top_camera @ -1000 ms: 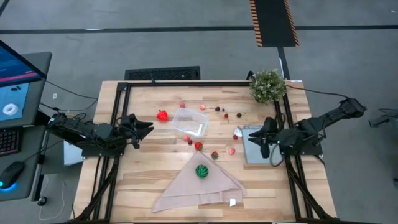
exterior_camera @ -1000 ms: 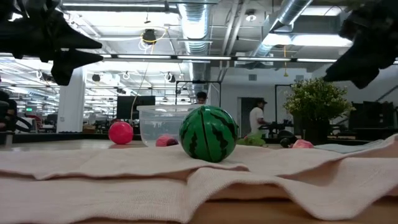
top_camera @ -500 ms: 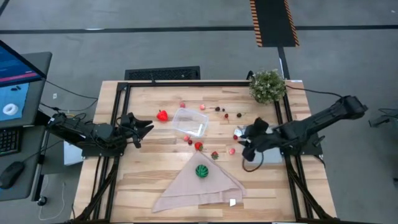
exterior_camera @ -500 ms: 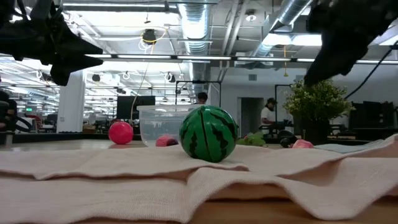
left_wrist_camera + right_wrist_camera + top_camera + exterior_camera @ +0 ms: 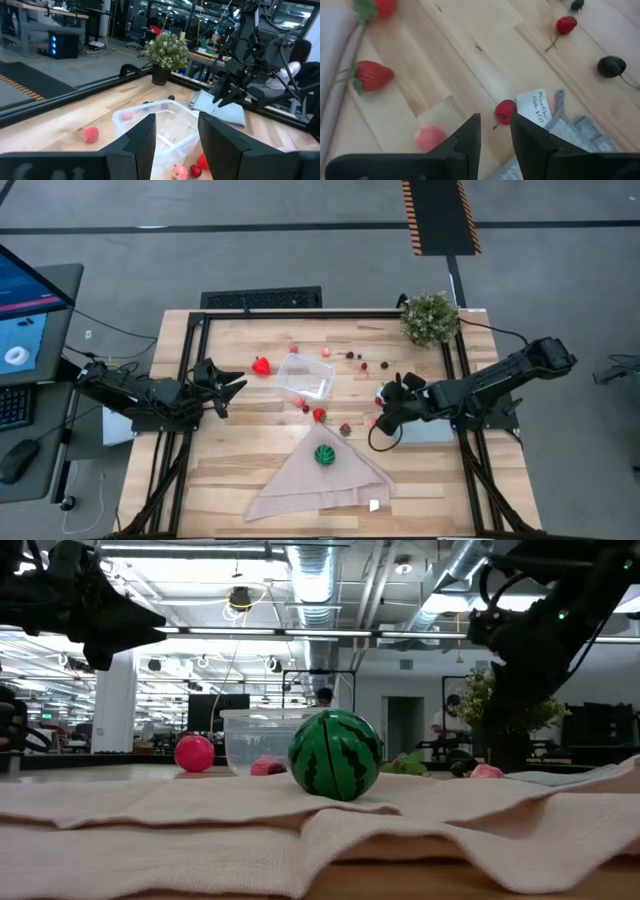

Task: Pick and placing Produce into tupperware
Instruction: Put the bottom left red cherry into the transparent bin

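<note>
At the left edge of the wooden table (image 5: 250,470), the left gripper (image 5: 232,386) is parked just off the left side of the small clear plastic rectangular tub (image 5: 307,376); its dark fingers stand slightly parted, with nothing between them. Just outside the tub a small pink berry-sized piece (image 5: 127,115) is seen, while a red pepper-like piece (image 5: 261,365) lies just beside its left corner and a green striped toy ball (image 5: 324,454) rests on the beige folded cloth (image 5: 310,485). Farther right, the right gripper (image 5: 380,413) is held low over loose produce, its fingers parted only narrowly and gripping nothing, a small red cherry-like piece (image 5: 505,111) lying just ahead of the gap beside a white paper label (image 5: 535,108) and a flat grey panel (image 5: 430,430). For a clean pick, the gap should probably be centred over the cherry and the fingers kept clear of the label and panel edge. Bare wood is left between the cherry and the tub, though a red strawberry-like piece (image 5: 371,75) and a pale pink piece (image 5: 431,136) lie near.
</note>
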{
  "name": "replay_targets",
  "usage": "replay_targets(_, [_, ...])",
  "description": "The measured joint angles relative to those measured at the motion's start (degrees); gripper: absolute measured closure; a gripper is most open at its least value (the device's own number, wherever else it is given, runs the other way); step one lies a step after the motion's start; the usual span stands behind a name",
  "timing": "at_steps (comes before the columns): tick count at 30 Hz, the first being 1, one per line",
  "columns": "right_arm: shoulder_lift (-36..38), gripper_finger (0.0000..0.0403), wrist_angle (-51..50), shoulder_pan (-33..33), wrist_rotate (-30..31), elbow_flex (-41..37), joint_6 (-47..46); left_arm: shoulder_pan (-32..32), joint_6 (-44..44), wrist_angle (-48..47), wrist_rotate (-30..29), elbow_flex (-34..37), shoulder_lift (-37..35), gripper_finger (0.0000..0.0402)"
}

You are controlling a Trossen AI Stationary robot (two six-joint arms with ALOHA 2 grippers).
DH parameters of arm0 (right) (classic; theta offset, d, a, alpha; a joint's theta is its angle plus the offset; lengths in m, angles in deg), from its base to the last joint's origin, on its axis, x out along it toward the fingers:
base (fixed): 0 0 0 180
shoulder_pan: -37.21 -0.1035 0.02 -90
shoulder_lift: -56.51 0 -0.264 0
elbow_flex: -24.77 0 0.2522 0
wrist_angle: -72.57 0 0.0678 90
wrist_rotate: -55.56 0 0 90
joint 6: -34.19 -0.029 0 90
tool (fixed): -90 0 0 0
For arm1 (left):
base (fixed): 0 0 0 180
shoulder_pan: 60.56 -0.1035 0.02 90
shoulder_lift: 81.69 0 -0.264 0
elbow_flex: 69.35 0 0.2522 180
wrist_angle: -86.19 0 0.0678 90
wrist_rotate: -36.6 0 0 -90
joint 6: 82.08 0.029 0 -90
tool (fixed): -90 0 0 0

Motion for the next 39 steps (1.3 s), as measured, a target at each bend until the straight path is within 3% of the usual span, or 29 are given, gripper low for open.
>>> replay_targets(21, [-5.74,0.0279,0.54,-0.04,-0.44,-0.04,-1.55,0.0,-1.04,0.0,-0.13,-0.04,0.0,0.0263])
replay_targets(29, [-5.74,0.0319,0.83,0.1,-0.47,-0.04,-1.6,0.0,-1.84,0.02,-0.13,-0.04,0.0,0.0263])
replay_targets(34, [-5.74,0.0383,1.14,1.23,-0.86,-0.04,-2.5,0.0,-1.92,0.0,-0.13,-0.04,0.0,0.0263])
replay_targets(39, [-5.74,0.0385,1.98,2.66,-2.04,-0.04,-2.14,0.0,-1.94,-0.02,-0.12,-0.04,0.0,0.0263])
